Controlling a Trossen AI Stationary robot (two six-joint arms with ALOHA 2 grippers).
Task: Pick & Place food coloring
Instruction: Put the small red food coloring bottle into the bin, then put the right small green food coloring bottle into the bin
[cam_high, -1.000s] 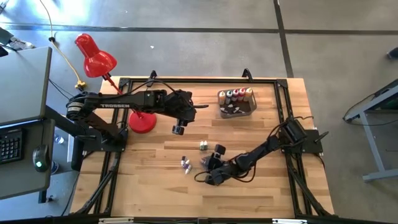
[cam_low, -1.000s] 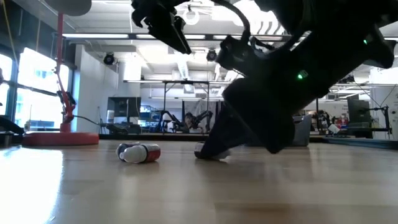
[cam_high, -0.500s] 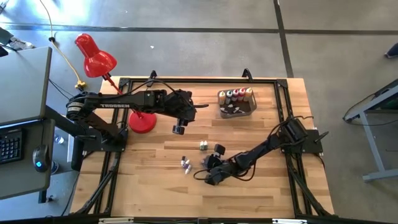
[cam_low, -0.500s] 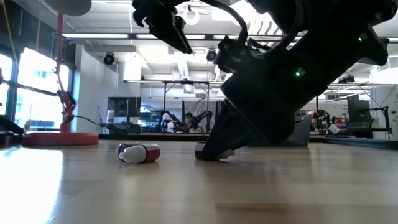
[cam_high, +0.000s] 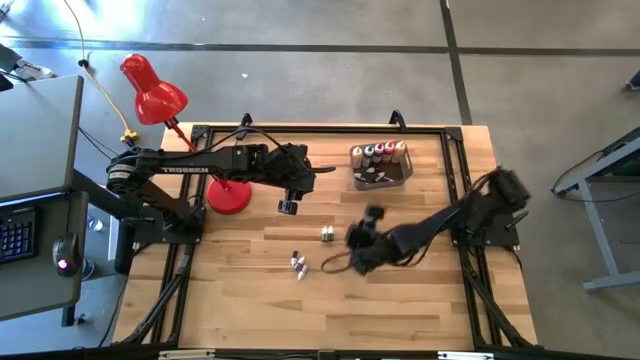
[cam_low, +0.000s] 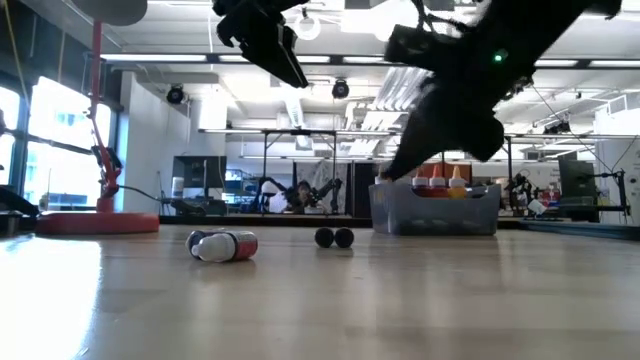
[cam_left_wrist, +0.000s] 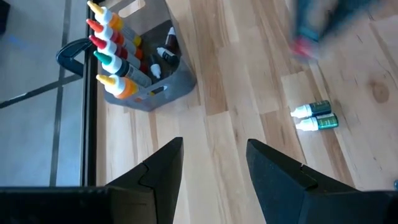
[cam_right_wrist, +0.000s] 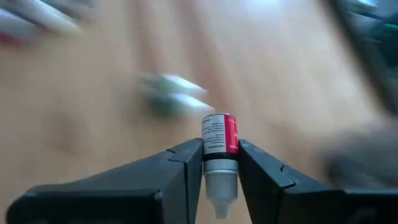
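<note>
Nearest you, toward the front edge of the table (cam_high: 400, 310), three small bottles (cam_high: 298, 265) still lie on their sides, and a little farther in, near the middle of the table, a green pair (cam_high: 327, 234) lies side by side, so you have at least five left to move. Your right gripper (cam_right_wrist: 220, 163) is clamped on a small red-labelled bottle (cam_right_wrist: 219, 138), cap pointing back at the wrist, and in the high view it (cam_high: 362, 240) hangs over the table's middle just beside the green pair (whether the bottle is clear of the wood, judge it lifted, since nothing is under the fingers in the low view). Your left gripper (cam_left_wrist: 214, 163) waits farther back toward the rear left, fingers apart and empty. At the rear right corner the grey tub (cam_high: 381, 176) already holds a row of tall bottles (cam_high: 379, 153) and a few tiny ones, but much of the job remains.
</note>
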